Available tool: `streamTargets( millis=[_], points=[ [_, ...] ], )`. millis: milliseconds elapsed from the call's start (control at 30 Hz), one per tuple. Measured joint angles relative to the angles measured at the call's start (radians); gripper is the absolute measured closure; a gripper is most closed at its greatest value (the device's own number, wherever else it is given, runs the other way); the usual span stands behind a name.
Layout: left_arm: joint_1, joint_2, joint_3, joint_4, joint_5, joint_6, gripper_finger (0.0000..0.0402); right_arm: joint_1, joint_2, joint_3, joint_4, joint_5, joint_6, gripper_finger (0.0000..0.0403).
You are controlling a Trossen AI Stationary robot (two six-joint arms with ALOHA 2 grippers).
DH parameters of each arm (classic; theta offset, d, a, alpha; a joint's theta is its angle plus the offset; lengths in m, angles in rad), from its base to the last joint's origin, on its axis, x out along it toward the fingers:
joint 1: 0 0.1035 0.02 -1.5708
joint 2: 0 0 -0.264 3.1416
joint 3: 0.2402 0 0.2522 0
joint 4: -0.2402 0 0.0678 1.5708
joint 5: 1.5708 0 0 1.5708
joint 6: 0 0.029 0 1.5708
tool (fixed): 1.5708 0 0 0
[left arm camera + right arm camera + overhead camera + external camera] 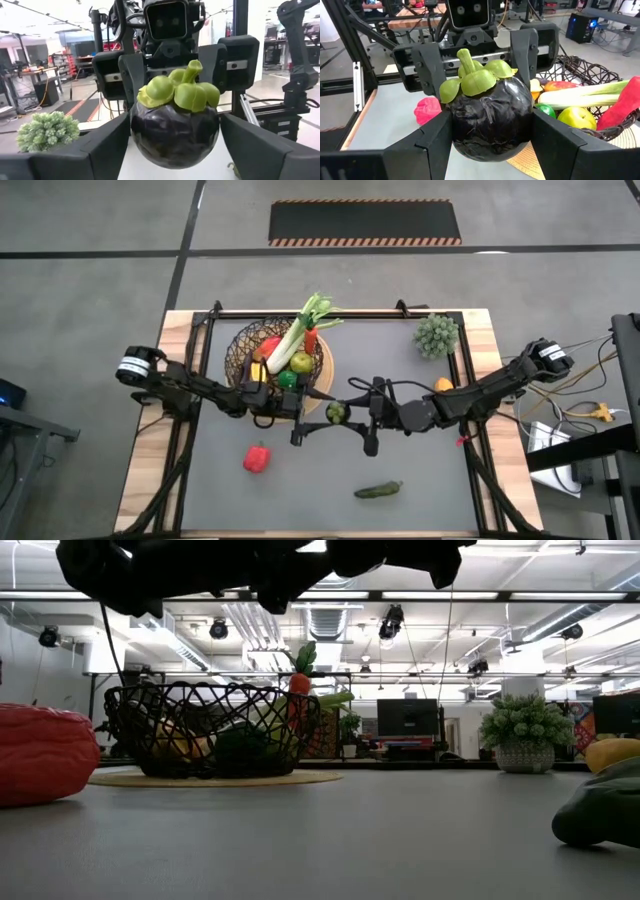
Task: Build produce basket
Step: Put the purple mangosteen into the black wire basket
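Two claws meet mid-surface, just beside the basket. Right claw is clamped on a dark purple fruit with a green cap, held above the surface. Left claw has its fingers apart, flanking the same fruit; contact unclear. Leek, carrot, lemon and apple sit in the basket. Red pepper and cucumber lie loose on the surface.

One camera looks straight down on the whole tabletop. Another sits at its surface, facing level toward the far room. Each wrist camera faces the other closely, both sharing the dark purple fruit between them.
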Motion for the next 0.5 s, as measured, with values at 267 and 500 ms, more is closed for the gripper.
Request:
streamTargets(
  millis=[267,500],
  points=[
    [0.000,0.000,0.000,-0.004,-0.002,-0.009,0.0174,0.000,0.000,0.000,-0.003,-0.001,0.002,0.0176],
    [0.000,0.000,-0.001,-0.006,-0.003,-0.051,0.0183,-0.002,0.000,0.000,-0.005,-0.001,0.043,0.0105]
  ],
)
